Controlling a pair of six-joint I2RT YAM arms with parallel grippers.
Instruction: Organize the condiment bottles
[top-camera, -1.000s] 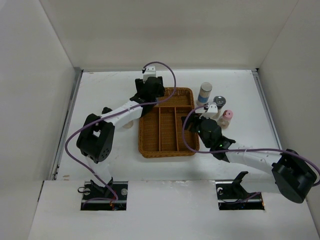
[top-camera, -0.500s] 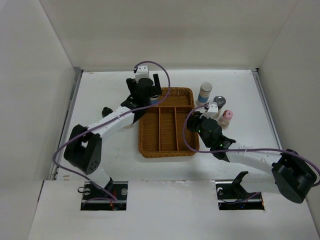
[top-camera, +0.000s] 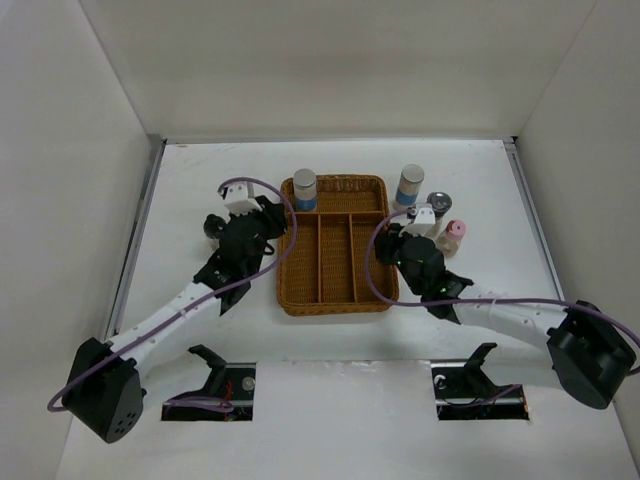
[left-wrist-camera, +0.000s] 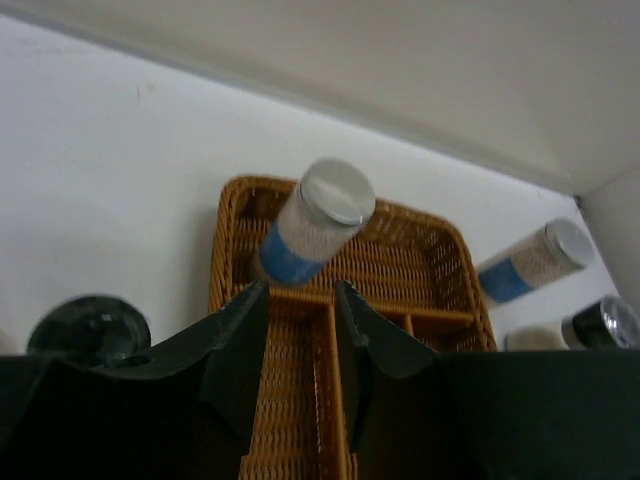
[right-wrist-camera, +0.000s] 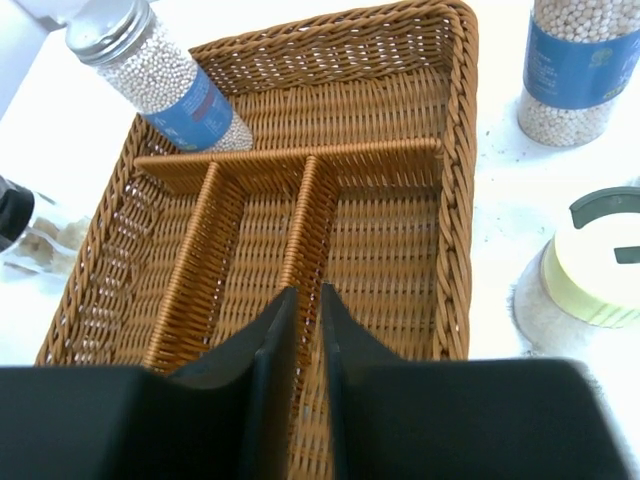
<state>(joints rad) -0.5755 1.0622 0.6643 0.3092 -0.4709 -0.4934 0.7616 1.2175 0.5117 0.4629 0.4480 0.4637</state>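
Where the white worktop (top-camera: 190, 180) is widest, midway between its side edges, lies the brown wicker tray (top-camera: 335, 304), a woven rectangle with ribbed dividers. The left gripper (left-wrist-camera: 300, 292) hovers off its left side, black fingers spread a little and empty. The right gripper (right-wrist-camera: 309, 292) is at its right side, fingers drawn nearly together, pinching nothing. One blue-banded jar (top-camera: 305, 189), clear, bead-filled and grey-capped, stands in the tray's far-left corner. The second blue-banded jar (top-camera: 410, 187) stands on the worktop beside the tray's far-right corner. Label print is too faint to read. Rightward cluster the cream-lidded jar (right-wrist-camera: 598, 275), dark-capped jar (top-camera: 438, 203) and pink-capped jar (top-camera: 453, 236). A black-lidded jar (top-camera: 212, 226) stands toward the left edge.
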